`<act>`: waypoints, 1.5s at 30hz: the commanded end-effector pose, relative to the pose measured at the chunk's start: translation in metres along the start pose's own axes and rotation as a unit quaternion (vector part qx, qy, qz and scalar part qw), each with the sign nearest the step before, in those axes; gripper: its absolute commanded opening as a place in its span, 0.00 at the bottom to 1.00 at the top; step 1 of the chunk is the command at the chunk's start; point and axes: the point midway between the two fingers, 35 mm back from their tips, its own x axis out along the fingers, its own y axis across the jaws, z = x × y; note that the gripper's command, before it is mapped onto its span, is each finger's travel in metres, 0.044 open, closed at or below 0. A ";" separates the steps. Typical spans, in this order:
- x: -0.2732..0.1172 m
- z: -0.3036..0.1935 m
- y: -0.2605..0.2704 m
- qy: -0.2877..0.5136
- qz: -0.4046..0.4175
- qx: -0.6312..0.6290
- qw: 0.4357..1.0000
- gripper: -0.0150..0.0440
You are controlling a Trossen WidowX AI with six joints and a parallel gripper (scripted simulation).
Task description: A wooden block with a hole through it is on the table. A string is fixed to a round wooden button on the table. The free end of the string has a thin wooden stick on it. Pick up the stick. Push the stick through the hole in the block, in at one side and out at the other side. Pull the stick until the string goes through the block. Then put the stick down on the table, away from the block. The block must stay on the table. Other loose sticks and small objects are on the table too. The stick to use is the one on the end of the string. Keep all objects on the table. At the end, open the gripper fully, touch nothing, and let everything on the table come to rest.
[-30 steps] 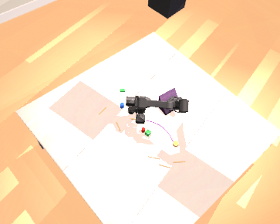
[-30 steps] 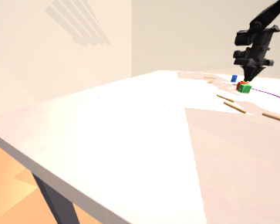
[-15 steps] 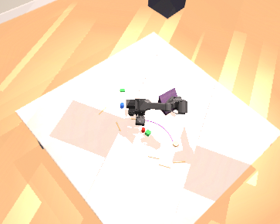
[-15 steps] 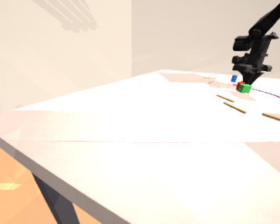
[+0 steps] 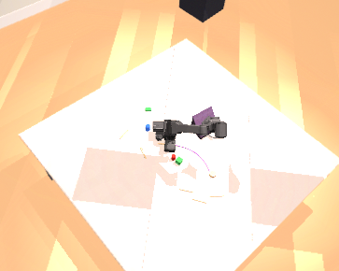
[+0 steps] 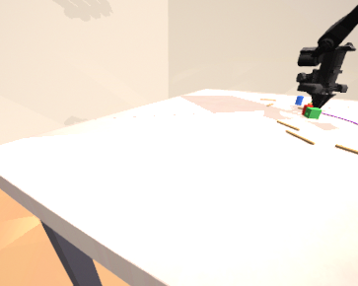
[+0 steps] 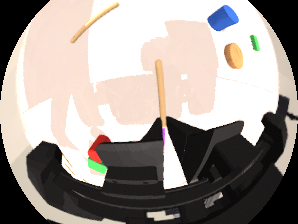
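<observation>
The string's thin wooden stick [image 7: 161,92] points away from my gripper [image 5: 170,146] [image 6: 318,107] [image 7: 162,120] in the wrist view. My fingers are nearly together, low at the table, and appear shut on the stick's string end. The purple string [image 5: 194,151] [image 6: 340,118] [image 7: 163,135] shows between the fingers and curves over the table to the round wooden button [image 5: 212,174]. The dark purple block [image 5: 204,116] stands beside and partly under the arm in the top view. Its hole cannot be seen.
A red piece [image 5: 174,157] [image 7: 102,142] and a green cube [image 5: 178,161] [image 6: 313,112] lie close to the gripper. A blue cylinder [image 5: 148,127] [image 6: 299,101] [image 7: 221,19], a wooden disc [image 7: 233,55] and a flat green piece [image 5: 148,109] [image 7: 255,43] lie beyond. Several loose sticks lie around.
</observation>
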 end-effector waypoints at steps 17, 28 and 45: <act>-0.016 0.002 0.000 -0.001 -0.001 0.000 1.000 0.25; -0.030 0.002 0.000 -0.001 -0.001 0.000 1.000 0.25; -0.052 0.001 0.000 -0.001 -0.001 0.000 1.000 0.25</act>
